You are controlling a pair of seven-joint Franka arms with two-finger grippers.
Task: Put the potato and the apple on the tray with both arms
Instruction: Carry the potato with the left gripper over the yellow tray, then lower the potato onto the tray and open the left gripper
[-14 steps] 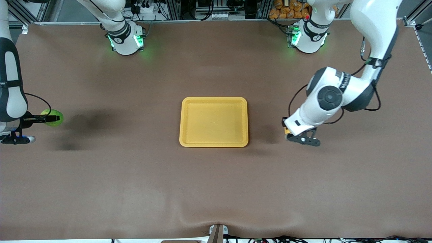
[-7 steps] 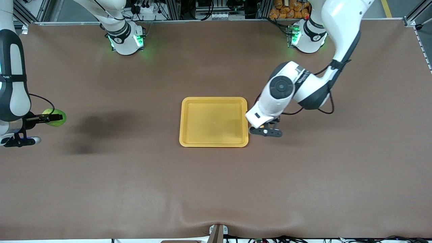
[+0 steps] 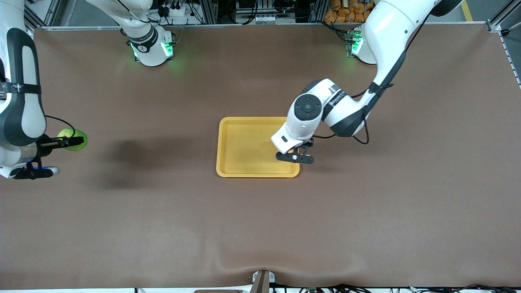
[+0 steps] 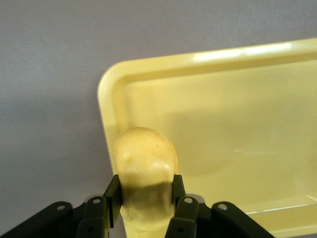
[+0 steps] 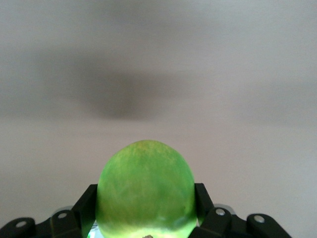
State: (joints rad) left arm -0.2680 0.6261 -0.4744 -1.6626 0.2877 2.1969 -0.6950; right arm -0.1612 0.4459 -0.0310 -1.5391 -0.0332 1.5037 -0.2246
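Brown cloth covers the desk, with the tray (image 3: 244, 146) at its middle. My left hand (image 4: 143, 208), closed on the potato (image 4: 144, 168), hangs over the tray's edge toward the left arm's end; I should go farther inward and lower before I release. My right hand (image 5: 146, 218) grips the apple (image 3: 72, 138) above the right arm's end, well apart from the tray.

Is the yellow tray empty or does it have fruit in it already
Empty: the tray floor is bare. The potato sits clamped in the left pincer over its rim, not set down.
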